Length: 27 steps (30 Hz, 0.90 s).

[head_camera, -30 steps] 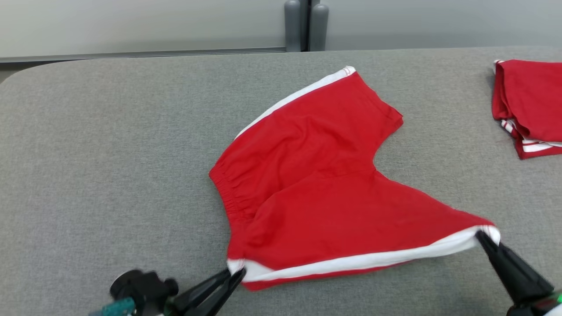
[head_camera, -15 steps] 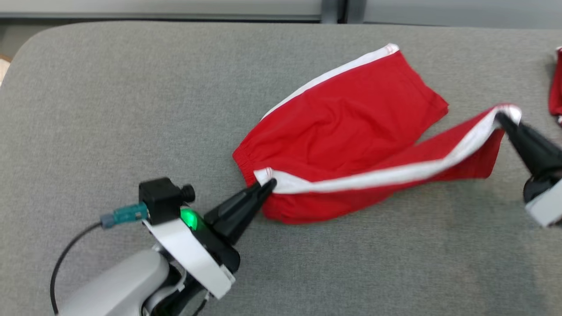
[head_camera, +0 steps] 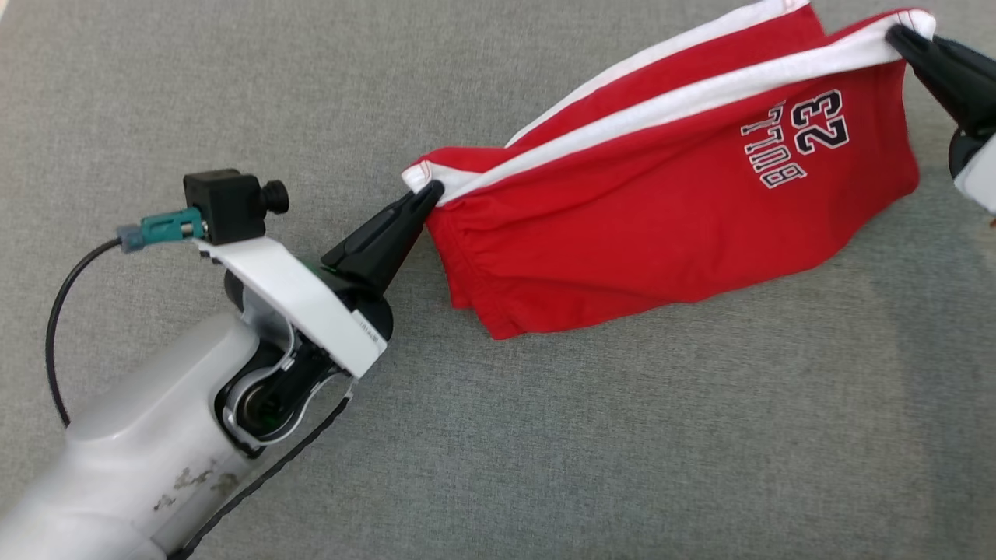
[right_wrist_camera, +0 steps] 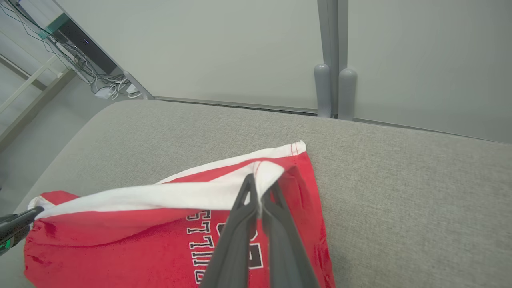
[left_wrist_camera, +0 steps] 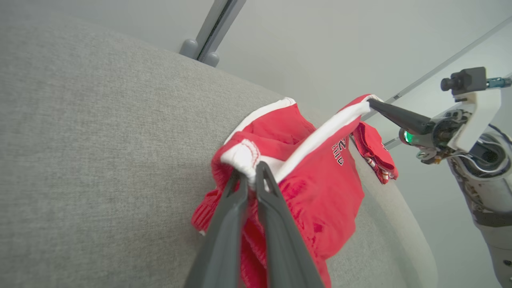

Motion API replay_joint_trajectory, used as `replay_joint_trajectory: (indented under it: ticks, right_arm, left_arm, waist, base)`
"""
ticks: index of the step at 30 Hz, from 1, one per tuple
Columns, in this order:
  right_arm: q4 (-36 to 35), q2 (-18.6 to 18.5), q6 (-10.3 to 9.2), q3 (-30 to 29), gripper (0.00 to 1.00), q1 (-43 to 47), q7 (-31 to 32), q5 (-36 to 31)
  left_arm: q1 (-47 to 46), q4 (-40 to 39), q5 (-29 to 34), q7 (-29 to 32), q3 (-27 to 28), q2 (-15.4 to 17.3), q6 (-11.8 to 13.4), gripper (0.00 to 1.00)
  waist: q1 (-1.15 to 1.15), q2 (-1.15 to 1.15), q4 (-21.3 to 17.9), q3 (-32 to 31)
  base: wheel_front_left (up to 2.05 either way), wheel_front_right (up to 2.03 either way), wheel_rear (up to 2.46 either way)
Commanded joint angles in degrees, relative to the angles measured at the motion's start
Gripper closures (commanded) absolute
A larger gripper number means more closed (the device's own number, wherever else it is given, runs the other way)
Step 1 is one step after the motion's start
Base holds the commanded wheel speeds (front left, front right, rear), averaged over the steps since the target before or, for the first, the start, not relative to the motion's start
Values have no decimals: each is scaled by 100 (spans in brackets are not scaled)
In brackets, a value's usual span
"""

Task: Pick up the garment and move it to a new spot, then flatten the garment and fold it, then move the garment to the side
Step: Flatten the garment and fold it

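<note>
Grey fabric table [head_camera: 622, 435] is lying under red shorts [head_camera: 622, 225], which are hanging stretched sideways and partly resting on it. Left gripper [head_camera: 430, 190] is pinching one end of the white side stripe [head_camera: 685, 97]; right gripper [head_camera: 899, 35] is pinching the other end.

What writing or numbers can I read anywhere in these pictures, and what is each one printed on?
"BULLS": black letters edged in white on the red shorts, sideways in the head view.
"23": same style, right beside that word on the same shorts.
Small dark print on the edge of the white camera bracket: too small to read.
</note>
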Motion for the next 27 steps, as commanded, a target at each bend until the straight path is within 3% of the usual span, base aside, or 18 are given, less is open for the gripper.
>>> replay_joint_trajectory:
  ticks: [1,5,6,7,8,9,15,21,24,27]
  right_arm:
    - [139,-4,-2,50,100,-251,58,-46]
    - [625,117,-2,204,100,-746,50,-146]
    - [734,136,-2,247,100,-858,13,-176]
    - [833,157,-2,297,69,-957,-30,-210]
    - [914,183,-2,330,0,-1052,-134,-233]
    - [983,212,-2,360,0,-1122,-254,-258]
    - [1200,233,-2,560,0,-1194,-811,-153]
    - [1056,-95,-2,657,0,-701,-1477,0]
    - [1016,-261,-2,689,0,-321,-1713,73]
    - [1174,-384,-2,713,0,-27,-1905,-32]
  left_arm:
    - [-156,93,-167,73,41,-75,-4,100]
    - [-373,321,-393,189,48,-244,-5,100]
    - [-405,385,-445,172,73,-287,-4,95]
    - [-443,434,-456,170,71,-323,-5,69]
    - [-489,490,-439,136,64,-349,-4,42]
    - [-520,542,-425,91,74,-369,-4,0]
    - [-582,631,-148,-244,-8,-364,-4,0]
    - [-117,541,407,-680,244,-179,5,0]
    - [296,381,1098,-715,904,-224,261,0]
    - [1062,0,2294,-712,1627,-501,671,0]
  waist:
    - [0,0,96,217]
    - [0,0,163,390]
    - [0,0,176,420]
    - [0,0,188,445]
    - [0,0,201,464]
    - [0,0,212,478]
    - [0,0,222,462]
    - [0,0,153,244]
    - [0,0,116,101]
    - [0,0,145,-21]
  base:
    - [0,0,0]
    - [0,0,0]
    - [0,0,0]
    - [0,0,0]
    - [0,0,0]
    - [0,0,0]
    - [0,0,0]
    - [0,0,0]
    - [0,0,0]
    - [0,0,0]
